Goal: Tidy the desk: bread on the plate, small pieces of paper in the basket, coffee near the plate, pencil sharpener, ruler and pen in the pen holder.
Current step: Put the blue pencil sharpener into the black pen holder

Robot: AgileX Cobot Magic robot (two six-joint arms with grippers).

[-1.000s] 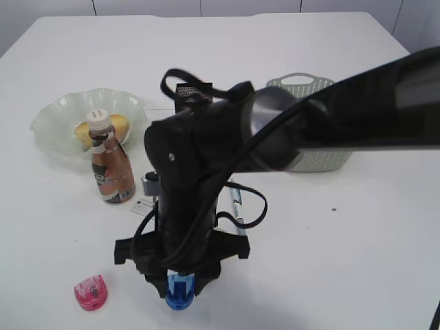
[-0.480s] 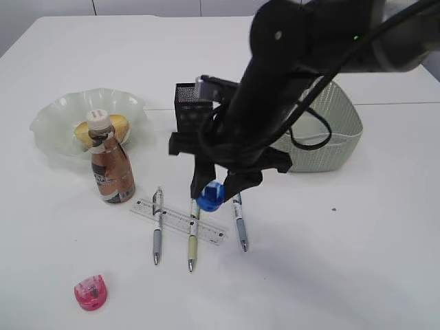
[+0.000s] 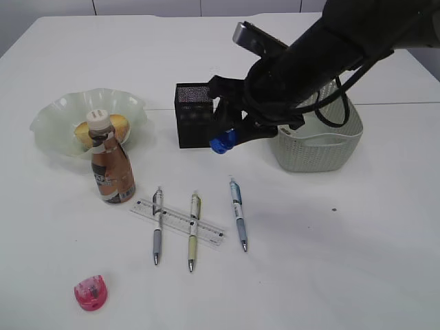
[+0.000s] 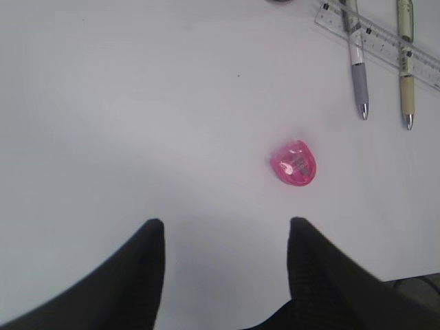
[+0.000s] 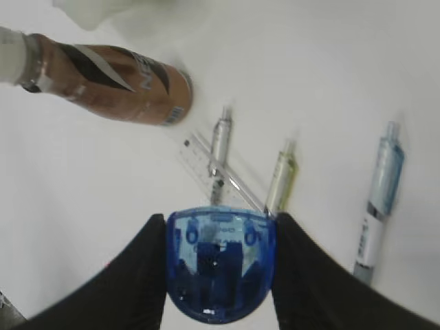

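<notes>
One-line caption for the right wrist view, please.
Right hand grips a blue pencil sharpener above pens, ruler and coffee bottle.

No legible text or numbers except a few letters on the coffee bottle.

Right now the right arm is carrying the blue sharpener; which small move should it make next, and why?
Probably shift slightly left and up until the blue pencil sharpener hangs over the pen holder, then release. The right gripper has it clamped between its fingers, but in the exterior view it sits beside the holder's right wall, below the rim.
</notes>
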